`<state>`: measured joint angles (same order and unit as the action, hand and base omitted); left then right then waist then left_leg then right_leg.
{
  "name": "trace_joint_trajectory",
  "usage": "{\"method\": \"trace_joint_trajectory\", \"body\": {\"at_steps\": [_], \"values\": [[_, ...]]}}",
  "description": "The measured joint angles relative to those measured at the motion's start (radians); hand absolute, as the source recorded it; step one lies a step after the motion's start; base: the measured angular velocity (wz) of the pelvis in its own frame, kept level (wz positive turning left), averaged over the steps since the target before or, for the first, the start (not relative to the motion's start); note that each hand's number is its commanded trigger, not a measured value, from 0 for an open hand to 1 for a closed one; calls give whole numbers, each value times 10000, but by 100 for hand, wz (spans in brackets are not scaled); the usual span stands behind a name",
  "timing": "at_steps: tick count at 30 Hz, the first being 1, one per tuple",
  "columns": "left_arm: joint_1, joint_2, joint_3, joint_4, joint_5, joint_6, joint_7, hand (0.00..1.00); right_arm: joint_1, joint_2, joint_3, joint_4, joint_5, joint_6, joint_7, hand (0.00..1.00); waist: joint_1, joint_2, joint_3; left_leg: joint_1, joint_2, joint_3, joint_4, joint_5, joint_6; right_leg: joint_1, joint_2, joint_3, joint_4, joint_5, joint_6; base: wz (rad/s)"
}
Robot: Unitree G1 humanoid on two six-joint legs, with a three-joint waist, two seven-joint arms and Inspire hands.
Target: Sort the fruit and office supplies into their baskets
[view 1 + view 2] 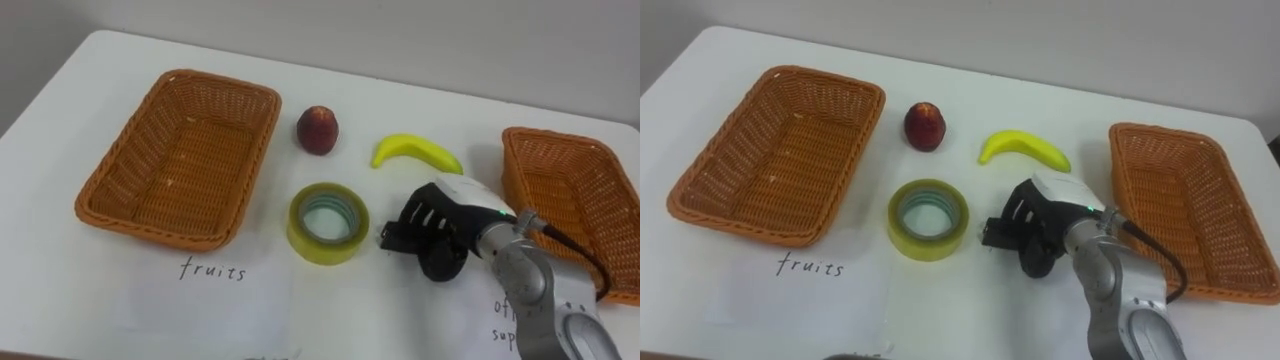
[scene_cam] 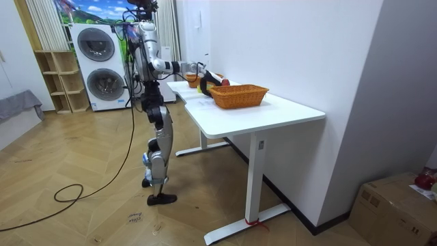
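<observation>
Tape roll (image 1: 328, 222): on the table (image 1: 120, 290).
Right hand (image 1: 432, 228): just right of tape roll, apart from it; grip cannot be determined.
Banana (image 1: 416, 151): behind-right of tape roll.
Red fruit (image 1: 318, 129): behind tape roll.
Left basket (image 1: 150, 228): left of tape roll.

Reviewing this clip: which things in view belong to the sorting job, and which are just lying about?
Part of the job: left basket, marked for fruits; right basket; red fruit; banana; tape roll; right hand, beside the tape roll.

Just lying about: washing machines, stacked; wooden shelf; cardboard box on the floor.
</observation>
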<state>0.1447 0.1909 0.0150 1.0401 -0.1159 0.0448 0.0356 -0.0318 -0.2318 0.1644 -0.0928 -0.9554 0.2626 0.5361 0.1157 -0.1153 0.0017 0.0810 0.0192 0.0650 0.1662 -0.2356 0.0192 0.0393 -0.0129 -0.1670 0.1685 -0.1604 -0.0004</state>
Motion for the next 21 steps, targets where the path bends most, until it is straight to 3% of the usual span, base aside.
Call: {"method": "trace_joint_trajectory", "body": {"at_steps": [14, 17, 21], "values": [[73, -15, 14, 3, -32, -29, -43, 0, 79, 5, -29, -110, 220, -47, 238, 100, -25, 48, 25, -50, -20, -18, 43, 0, 0, -43, -3, -1, 177, 0, -1, 0], [130, -58, -12, 9, -114, -93, -16, 0, 112, 5, -166, -127, 527, -248, 213, 100, -86, 139, 31, -50, -39, -61, 55, 3, 5, -26, -16, -7, 175, 0, 0, 0], [197, -157, 29, 23, -94, -258, 25, 0, 116, 0, -506, -182, 1150, -634, -50, 100, -244, 271, 115, -26, -61, -43, 41, 16, 23, -27, -44, -8, 172, 0, 0, 0]]}}
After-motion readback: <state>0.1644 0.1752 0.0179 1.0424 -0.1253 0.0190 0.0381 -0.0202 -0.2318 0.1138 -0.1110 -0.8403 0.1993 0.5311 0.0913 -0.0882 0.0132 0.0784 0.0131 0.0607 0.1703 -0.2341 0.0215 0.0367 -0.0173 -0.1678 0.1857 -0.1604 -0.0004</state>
